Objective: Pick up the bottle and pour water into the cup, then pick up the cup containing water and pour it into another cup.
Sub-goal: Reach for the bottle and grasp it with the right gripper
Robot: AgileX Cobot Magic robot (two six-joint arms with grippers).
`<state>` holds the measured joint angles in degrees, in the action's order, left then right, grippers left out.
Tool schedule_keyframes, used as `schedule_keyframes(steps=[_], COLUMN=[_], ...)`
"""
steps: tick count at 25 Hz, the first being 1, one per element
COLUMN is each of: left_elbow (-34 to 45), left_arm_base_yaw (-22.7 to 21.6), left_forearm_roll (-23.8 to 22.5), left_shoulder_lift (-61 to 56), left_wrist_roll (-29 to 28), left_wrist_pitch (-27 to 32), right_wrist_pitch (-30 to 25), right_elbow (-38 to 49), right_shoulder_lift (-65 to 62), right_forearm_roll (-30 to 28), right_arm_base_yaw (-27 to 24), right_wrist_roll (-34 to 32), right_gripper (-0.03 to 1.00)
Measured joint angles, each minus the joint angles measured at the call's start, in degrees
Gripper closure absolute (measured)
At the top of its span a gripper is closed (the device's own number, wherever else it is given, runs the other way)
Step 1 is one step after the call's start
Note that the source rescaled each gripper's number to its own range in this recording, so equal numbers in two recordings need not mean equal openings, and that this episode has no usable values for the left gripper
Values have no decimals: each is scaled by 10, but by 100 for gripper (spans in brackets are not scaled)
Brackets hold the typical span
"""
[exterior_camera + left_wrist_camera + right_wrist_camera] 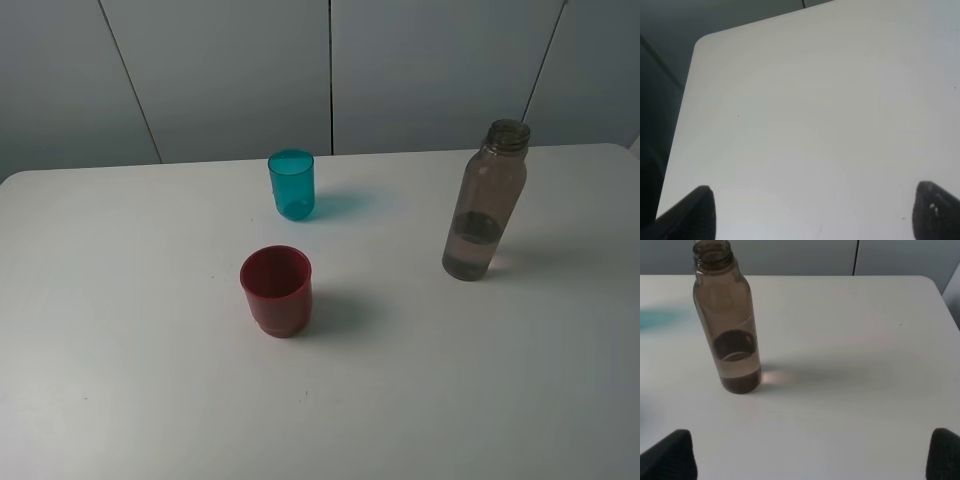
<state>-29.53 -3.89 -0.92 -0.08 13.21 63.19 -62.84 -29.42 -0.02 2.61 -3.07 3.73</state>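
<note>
The smoky grey-brown bottle (485,203) stands upright and uncapped at the right of the white table (120,380), with a little water in its lower part. It also shows in the right wrist view (729,320). The teal cup (291,184) stands upright at the back middle. The red cup (277,290) stands upright in front of it. Neither gripper shows in the exterior high view. My left gripper (812,217) is open over bare table near a rounded corner. My right gripper (812,455) is open and empty, some way short of the bottle.
Grey wall panels (330,70) rise behind the table's far edge. The table's rounded corner and dark floor show in the left wrist view (670,60). A teal blur (660,319) lies at the edge of the right wrist view.
</note>
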Motion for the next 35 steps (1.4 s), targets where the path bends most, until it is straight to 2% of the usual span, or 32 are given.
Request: schedule_keyframes(steps=[29,35], left_elbow=[0,0], left_arm_base_yaw=[0,0], left_forearm_roll=[0,0], left_shoulder_lift=[0,0], left_wrist_roll=[1,1], left_wrist_pitch=[0,0], right_wrist_pitch=[0,3], right_elbow=[0,-4], right_shoulder_lift=[0,4], right_forearm_roll=[0,27], right_arm_base_yaw=[0,0], right_wrist_roll=[0,-1], right_gripper=[-3,-3])
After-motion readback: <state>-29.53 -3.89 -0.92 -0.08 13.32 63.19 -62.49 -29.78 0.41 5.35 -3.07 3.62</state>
